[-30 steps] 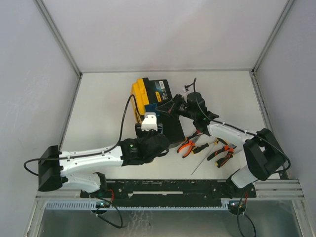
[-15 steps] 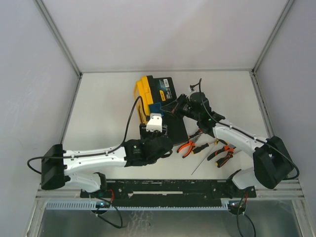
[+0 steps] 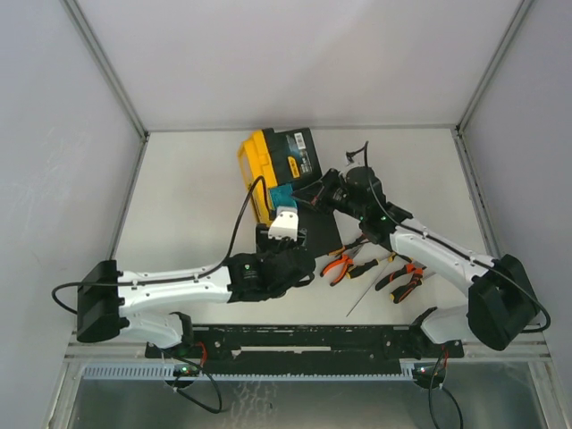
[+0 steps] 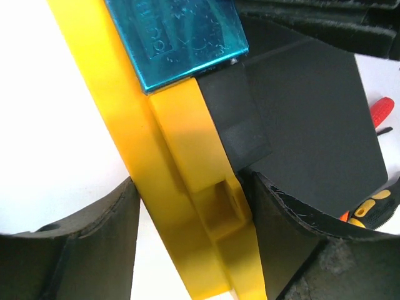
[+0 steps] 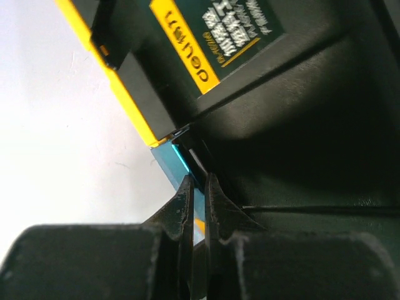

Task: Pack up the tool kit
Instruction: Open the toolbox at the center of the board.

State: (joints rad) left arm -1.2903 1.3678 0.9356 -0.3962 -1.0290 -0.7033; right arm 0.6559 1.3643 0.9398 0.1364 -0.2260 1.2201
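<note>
Desk (image 3: 179, 197) carries the toolbox (image 3: 299, 159) by the middle of its far edge, with the yellow lid (image 3: 255, 170) on the left side. Left gripper (image 4: 190, 187) straddles the lid's rim, pads against both sides, holding it. Right gripper (image 3: 313, 198), pinched closed, has its tips at the teal latch (image 5: 178, 165). Pliers (image 3: 340, 264) and a screwdriver (image 3: 368, 293) lie right of the box, toward the near edge.
</note>
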